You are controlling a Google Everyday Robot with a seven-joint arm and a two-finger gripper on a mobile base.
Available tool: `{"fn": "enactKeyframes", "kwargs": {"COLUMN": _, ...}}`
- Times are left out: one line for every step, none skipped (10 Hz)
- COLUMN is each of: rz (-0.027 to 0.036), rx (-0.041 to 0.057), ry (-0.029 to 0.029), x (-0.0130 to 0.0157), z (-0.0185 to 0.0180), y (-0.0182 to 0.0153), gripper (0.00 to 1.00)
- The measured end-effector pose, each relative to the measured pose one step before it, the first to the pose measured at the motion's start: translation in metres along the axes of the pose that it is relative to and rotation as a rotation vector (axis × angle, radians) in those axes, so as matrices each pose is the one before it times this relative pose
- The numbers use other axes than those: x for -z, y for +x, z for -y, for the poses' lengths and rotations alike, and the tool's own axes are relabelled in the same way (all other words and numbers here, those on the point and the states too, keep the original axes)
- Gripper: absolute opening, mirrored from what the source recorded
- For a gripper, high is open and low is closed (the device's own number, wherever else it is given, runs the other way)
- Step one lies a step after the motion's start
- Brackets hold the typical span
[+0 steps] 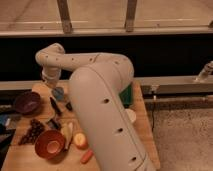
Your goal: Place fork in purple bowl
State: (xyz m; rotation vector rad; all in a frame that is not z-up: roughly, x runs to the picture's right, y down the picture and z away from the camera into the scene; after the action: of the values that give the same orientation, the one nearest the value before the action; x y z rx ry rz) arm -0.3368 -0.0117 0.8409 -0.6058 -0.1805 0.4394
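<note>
The purple bowl sits at the far left of the wooden table, round, dark and glossy. My white arm curves up from the bottom edge and over to the left, and its gripper hangs high over the back left of the table, right of the purple bowl and beside a black-handled utensil. I cannot pick out the silver fork with certainty. A small greyish thing lies between the utensil and the orange-red bowl and may be it.
A blue object stands by the wrist. Dark grapes, a banana, an apple and a carrot lie at the front. A green item shows behind my arm's bulky body.
</note>
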Motion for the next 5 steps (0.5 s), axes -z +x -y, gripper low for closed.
{"fn": "enactKeyframes", "kwargs": {"rz": -0.00228, "rx": 0.0545, "ry": -0.00837, "x": -0.00424, "z": -0.01348, "y": -0.01784, "gripper": 0.14}}
{"fn": "enactKeyframes", "kwargs": {"rz": 0.00613, "rx": 0.05621, "ry": -0.00437, "x": -0.00096, "z": -0.01023, "y": -0.01845, "gripper": 0.14}}
{"fn": "enactKeyframes", "kwargs": {"rz": 0.01946, "rx": 0.02438, "ry": 0.00873, "x": 0.0033, "z": -0.00522, "y": -0.01334, "gripper": 0.14}}
{"fn": "enactKeyframes", "kwargs": {"rz": 0.02371, "rx": -0.00757, "ry": 0.03152, "x": 0.00613, "z": 0.00066, "y": -0.0082, "gripper": 0.14}}
{"fn": "enactKeyframes", "kwargs": {"rz": 0.03727, "rx": -0.033, "ry": 0.02795, "x": 0.00546, "z": 0.00244, "y": -0.00168, "gripper": 0.14}}
